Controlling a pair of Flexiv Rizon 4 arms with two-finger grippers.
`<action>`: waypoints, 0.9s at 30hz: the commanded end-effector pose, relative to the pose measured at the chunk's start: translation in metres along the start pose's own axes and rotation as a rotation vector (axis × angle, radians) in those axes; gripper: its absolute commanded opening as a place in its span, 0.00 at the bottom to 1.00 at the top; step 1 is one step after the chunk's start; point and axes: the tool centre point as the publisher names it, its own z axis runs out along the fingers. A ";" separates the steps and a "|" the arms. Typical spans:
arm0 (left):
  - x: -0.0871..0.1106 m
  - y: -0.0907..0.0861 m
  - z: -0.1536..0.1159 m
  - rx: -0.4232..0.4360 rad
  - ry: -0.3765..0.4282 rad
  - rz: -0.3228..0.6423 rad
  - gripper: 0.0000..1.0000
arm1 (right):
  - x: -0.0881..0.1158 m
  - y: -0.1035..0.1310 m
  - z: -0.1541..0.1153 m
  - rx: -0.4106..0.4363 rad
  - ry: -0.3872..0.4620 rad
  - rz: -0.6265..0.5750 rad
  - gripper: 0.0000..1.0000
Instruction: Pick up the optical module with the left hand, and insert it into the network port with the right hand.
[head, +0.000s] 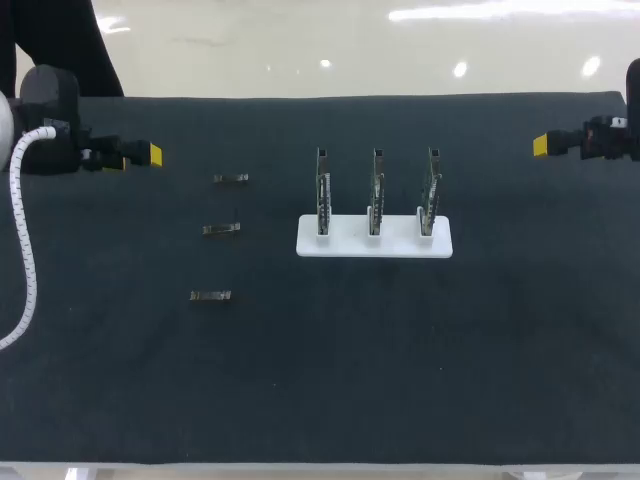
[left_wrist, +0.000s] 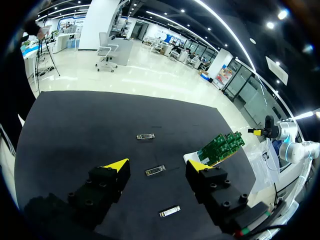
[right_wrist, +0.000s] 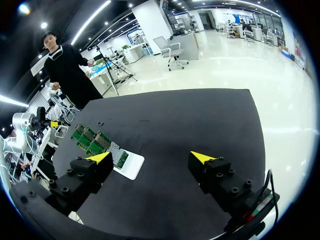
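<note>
A black mat (head: 400, 380) with a fine, felt-like surface covers the table. 3 optical modules lie flat on it in its left half, each a slim, rectangular metal bar with a dull silver sheen: the far one (head: 231, 178), the middle one (head: 221, 229) and the near one (head: 210, 295). They form a loose column, well apart from one another, all lying lengthwise across the table.

To their right, near the middle of the mat, sits a flat white base (head: 375, 240), a smooth rectangular slab with rounded corners. 3 green circuit boards (head: 377, 190) stand upright in it side by side, evenly spaced and seen edge-on from above. Their ports are too small to make out.

The left gripper (left_wrist: 157, 164) hovers at the far left of the table, left of the modules and clear of them. Its blocky black fingers with wedge-shaped yellow tips stand wide apart and hold nothing. A white ribbed hose (head: 20, 250) curves down from this arm.

The right gripper (right_wrist: 150, 157) hangs at the far right edge, well away from the base. Its fingers are likewise spread, with nothing between them.
</note>
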 end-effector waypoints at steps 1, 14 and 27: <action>-0.001 -0.001 0.000 -0.003 0.004 -0.001 1.00 | 0.000 0.002 -0.001 0.008 0.001 0.002 1.00; -0.001 -0.001 0.000 -0.003 0.004 -0.001 1.00 | 0.000 0.002 -0.001 0.008 0.001 0.002 1.00; -0.001 -0.001 0.000 -0.003 0.004 -0.001 1.00 | -0.004 0.000 0.000 -0.024 0.000 -0.019 1.00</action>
